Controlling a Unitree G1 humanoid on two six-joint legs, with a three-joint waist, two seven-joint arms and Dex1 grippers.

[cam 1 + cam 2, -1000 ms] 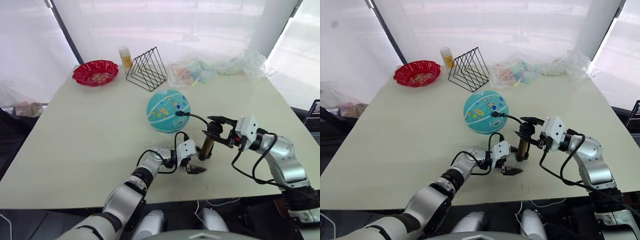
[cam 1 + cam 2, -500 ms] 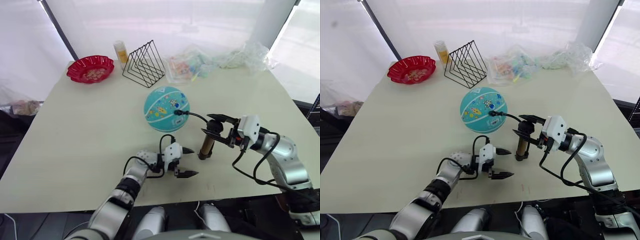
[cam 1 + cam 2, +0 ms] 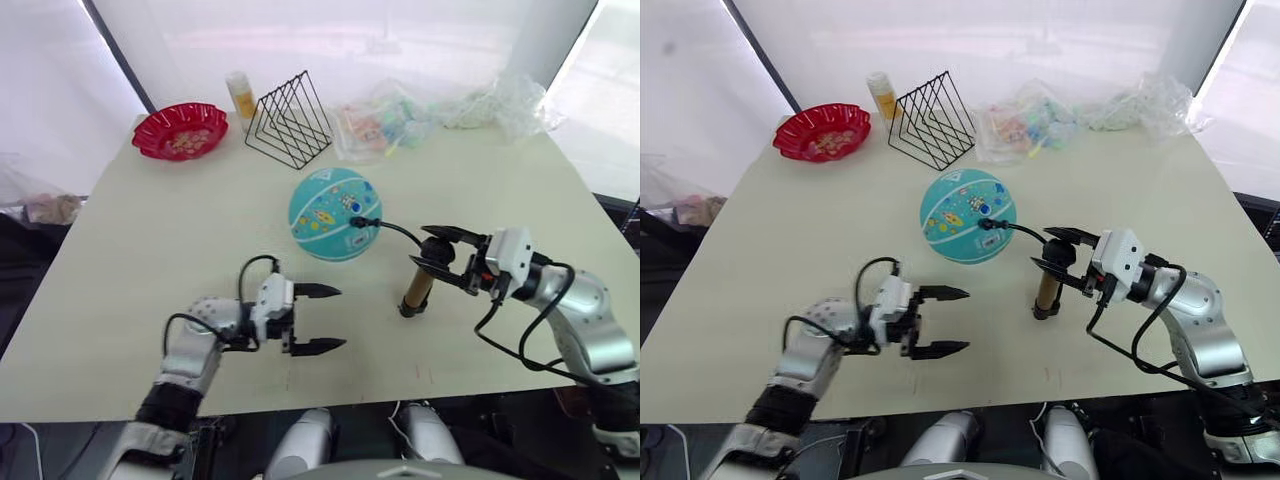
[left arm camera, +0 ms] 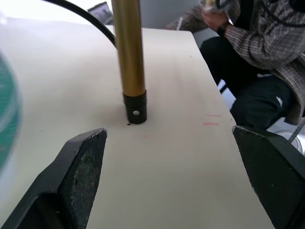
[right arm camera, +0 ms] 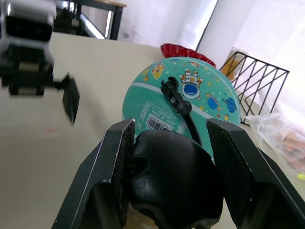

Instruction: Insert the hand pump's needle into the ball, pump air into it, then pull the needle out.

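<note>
My left gripper [image 3: 318, 319] has backed off, jaws released; right gripper [image 3: 441, 254] clenches the brass-gold hand pump [image 3: 417, 287]. Its thin hose bends easily, so I hold the rigid handle beside the teal rubber ball [image 3: 335, 213].

I see the hand pump [image 4: 129, 57] as a smooth, glossy brass-gold metal tube with matt black plastic end caps, and its thin hose [image 3: 395, 229] looks like flexible black rubber. The ball [image 3: 335, 213] looks like smooth teal rubber with a slight sheen and printed cartoon pictures, sitting on a matt, pale cream table [image 3: 160, 230] that shows a few faint red marks. At the far side I make out a shiny red bowl [image 3: 180, 131], a thin black wire rack [image 3: 290, 125] and crinkled clear plastic bags [image 3: 440, 110], while my left gripper [image 3: 318, 319] has matt black fingers with a slightly grainy surface.
</note>
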